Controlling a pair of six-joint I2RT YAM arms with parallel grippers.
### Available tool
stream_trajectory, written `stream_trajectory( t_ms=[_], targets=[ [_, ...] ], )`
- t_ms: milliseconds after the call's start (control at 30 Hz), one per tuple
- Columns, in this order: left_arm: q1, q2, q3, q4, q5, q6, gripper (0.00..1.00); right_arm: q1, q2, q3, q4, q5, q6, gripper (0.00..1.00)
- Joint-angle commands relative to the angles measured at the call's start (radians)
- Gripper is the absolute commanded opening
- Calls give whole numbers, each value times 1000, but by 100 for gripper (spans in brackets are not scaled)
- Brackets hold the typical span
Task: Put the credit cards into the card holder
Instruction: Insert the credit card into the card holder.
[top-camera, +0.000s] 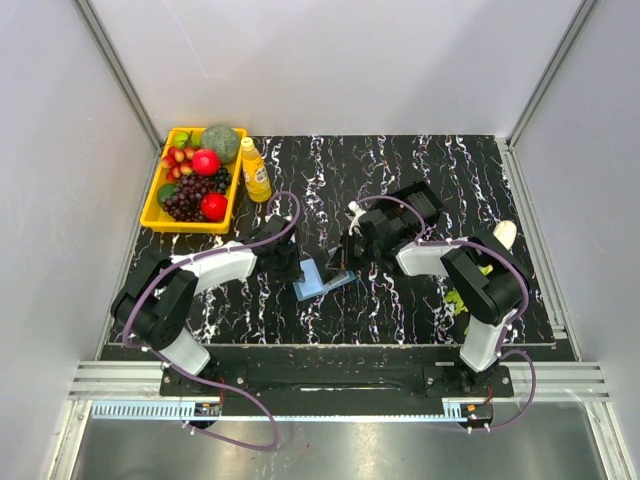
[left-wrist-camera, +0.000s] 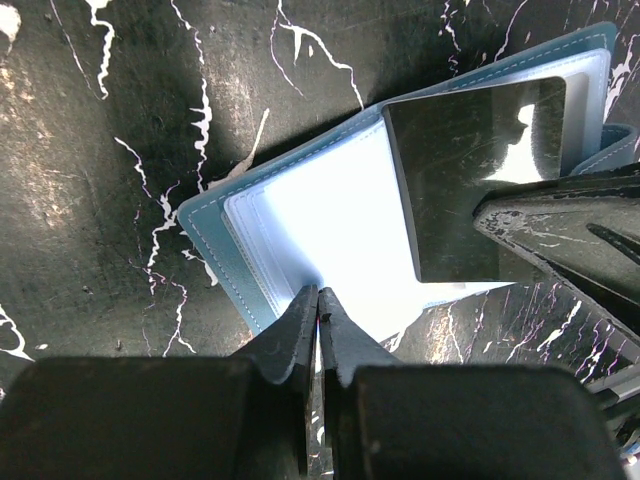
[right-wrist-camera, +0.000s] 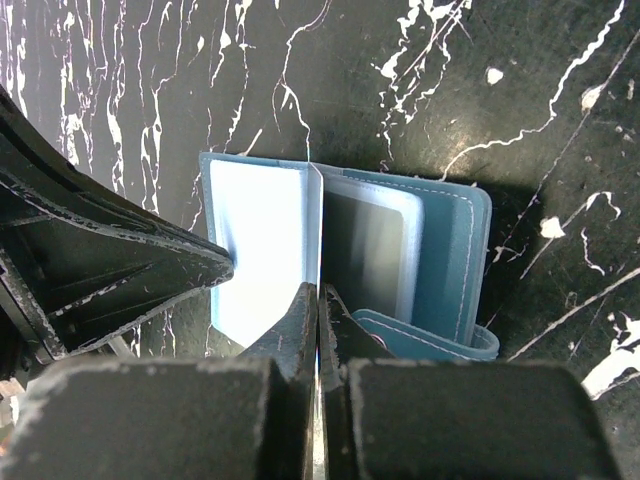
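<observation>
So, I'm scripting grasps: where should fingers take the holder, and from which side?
Pinch the free edge of a pale inner sleeve, low and from the left arm's side, as the left fingers do. The holder lies open flat on the table, so only thin leaf edges fit between fingers. The card and right fingers crowd the other side.

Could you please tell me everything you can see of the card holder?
The card holder is a small blue folding wallet, leather-like with pale stitching. It lies open on the black marbled table between the arms. Inside are clear plastic sleeves, and one shows a shiny grey card. The left gripper looks closed on a sleeve edge and the right gripper on the card's edge.
</observation>
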Motion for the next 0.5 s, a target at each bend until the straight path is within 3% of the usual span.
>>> stream_trajectory(
  t_ms=[0,467],
  targets=[
    [5,-10,-20,-37,-46,-4,6,24,-1,-56,49,-7,33,0],
    [8,25,-10,-54,-74,-4,6,30,-25,-98,128,-68,110,0]
  ],
)
